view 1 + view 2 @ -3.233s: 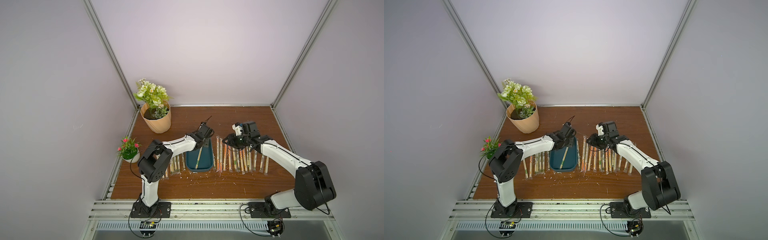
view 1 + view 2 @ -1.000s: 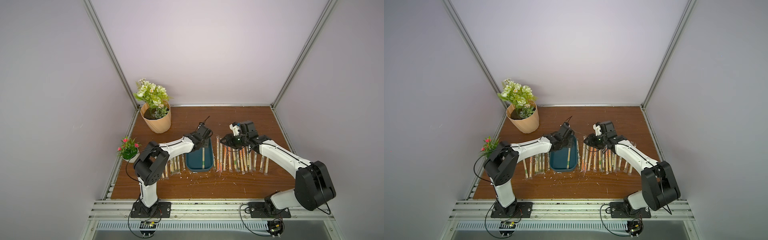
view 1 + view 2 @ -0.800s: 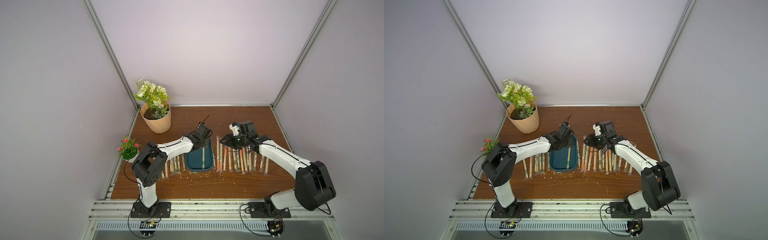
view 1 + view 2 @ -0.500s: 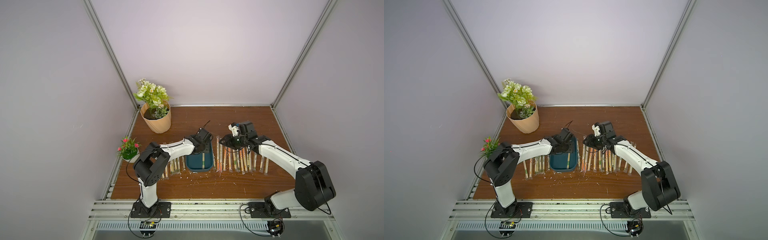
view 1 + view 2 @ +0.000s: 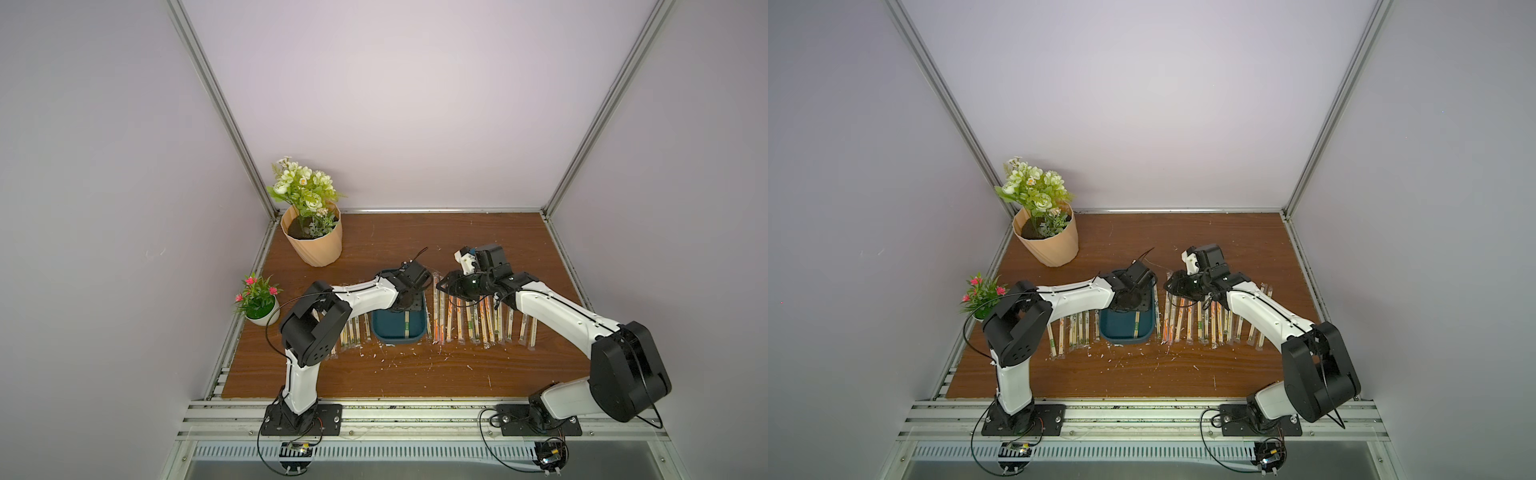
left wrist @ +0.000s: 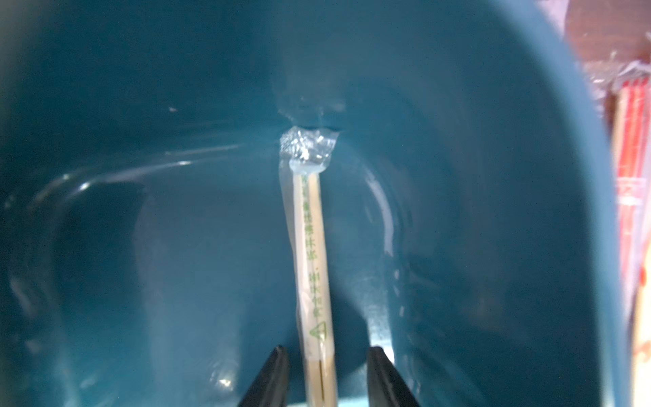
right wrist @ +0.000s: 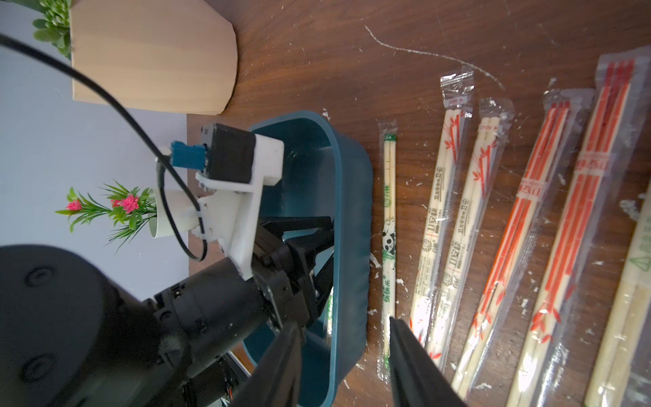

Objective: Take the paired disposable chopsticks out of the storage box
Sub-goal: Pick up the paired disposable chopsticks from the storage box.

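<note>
While the wooden desk (image 5: 415, 374) carries rows of sleeved pairs (image 5: 469, 324) on both sides of the storage box (image 5: 386, 328), my left tool (image 6: 327, 350) sits low inside the box, released, its fingers (image 6: 271, 380) straddling the one set of paired disposable chopsticks (image 6: 311, 246) lying on the box floor. My right tool (image 7: 342, 321) hovers just beside the box, released too.

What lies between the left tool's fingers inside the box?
One sleeved chopstick pair with green print, flat on the box floor. The left wrist view shows it; the fingers of the left tool do not touch it.
</note>
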Robot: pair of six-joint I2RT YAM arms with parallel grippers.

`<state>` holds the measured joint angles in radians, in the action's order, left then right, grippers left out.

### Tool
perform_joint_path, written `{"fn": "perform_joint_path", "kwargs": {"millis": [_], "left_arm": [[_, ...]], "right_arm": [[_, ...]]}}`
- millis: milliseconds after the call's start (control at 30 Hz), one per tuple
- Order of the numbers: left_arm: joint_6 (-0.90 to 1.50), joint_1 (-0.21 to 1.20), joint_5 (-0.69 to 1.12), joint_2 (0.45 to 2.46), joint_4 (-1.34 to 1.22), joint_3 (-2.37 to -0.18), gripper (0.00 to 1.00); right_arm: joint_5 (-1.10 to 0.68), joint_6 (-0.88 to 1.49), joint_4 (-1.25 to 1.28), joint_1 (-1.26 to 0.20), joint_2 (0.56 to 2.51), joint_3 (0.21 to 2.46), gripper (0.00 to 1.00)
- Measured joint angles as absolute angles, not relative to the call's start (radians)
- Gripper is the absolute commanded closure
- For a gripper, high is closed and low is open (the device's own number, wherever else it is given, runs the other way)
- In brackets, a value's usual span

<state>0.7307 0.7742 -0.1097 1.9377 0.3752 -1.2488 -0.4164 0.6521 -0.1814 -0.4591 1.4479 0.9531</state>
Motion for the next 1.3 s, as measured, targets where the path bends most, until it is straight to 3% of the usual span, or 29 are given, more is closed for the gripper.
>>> {"fn": "perform_joint_path", "kwargs": {"millis": [133, 900, 1300], "left_arm": [[0.734, 0.779, -0.115, 1.946, 0.387, -1.26, 0.76], [0.783, 0.781, 0.0, 1.914, 0.247, -1.19, 0.75], [0.825, 0.767, 0.082, 1.895, 0.156, -1.132, 0.99]], "right_arm": [[-0.416, 0.655, -0.176, -0.464, 1.448, 0.951, 0.54], [-0.37, 0.655, -0.166, -0.574, 1.578, 0.92, 0.55], [-0.368, 0.656, -0.133, -0.615, 1.611, 0.92, 0.56]]}}
